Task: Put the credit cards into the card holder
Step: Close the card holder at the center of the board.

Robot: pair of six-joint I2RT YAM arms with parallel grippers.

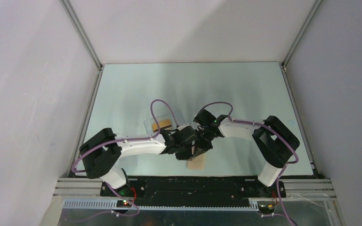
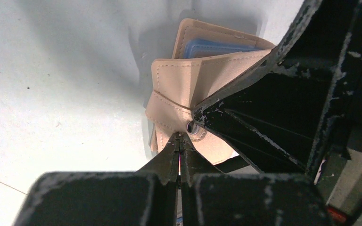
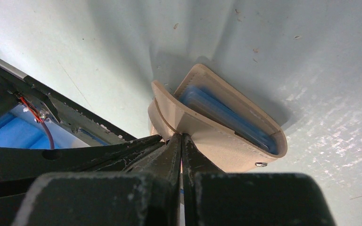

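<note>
Top external view: both grippers meet at the card holder (image 1: 196, 164), close to the table's (image 1: 245, 89) near edge.

The left gripper (image 2: 180, 139) has its jaws pressed together on the lower edge of the tan flap, just beside the snap (image 2: 194, 128). The right gripper (image 3: 182, 139) is likewise pinched tight on the rim of the front panel, so the tips of the two grippers are close together. The card holder is spread open low over the table, with its blue pockets (image 3: 226, 115) showing between the panels. To its far left, beside the left wrist, a clear box (image 1: 162, 123) holds an orange credit card (image 1: 164, 125). The table's far and side edges lie well apart from both grippers, while the near edge is just in front of the holder.
</note>
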